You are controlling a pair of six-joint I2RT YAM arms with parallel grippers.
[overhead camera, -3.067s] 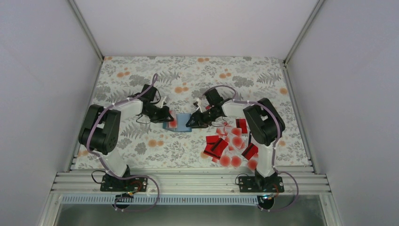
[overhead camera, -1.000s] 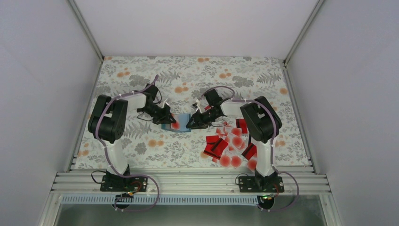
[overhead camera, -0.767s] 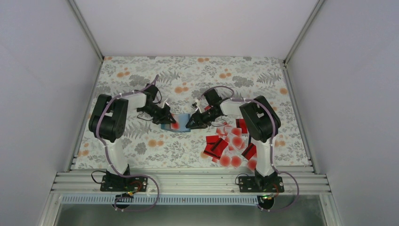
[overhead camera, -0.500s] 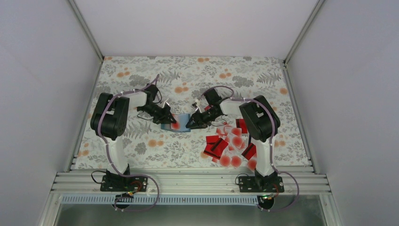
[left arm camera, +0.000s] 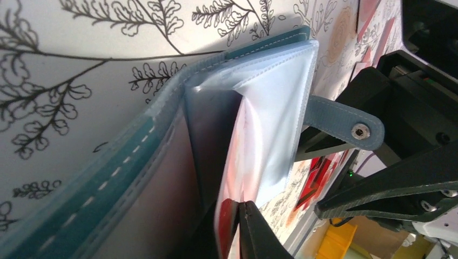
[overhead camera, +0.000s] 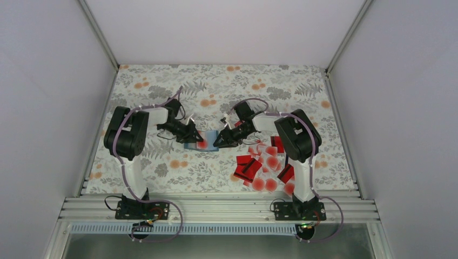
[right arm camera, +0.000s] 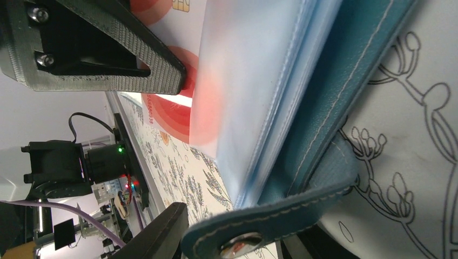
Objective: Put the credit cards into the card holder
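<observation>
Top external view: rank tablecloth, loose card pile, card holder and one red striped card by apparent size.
1. tablecloth
2. loose card pile
3. card holder
4. red striped card

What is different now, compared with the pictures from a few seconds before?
The left arm's elbow swung forward and to the right. No new grasp or release shows. The left gripper, the right gripper, the card holder between them and the loose credit cards stayed in place.
</observation>
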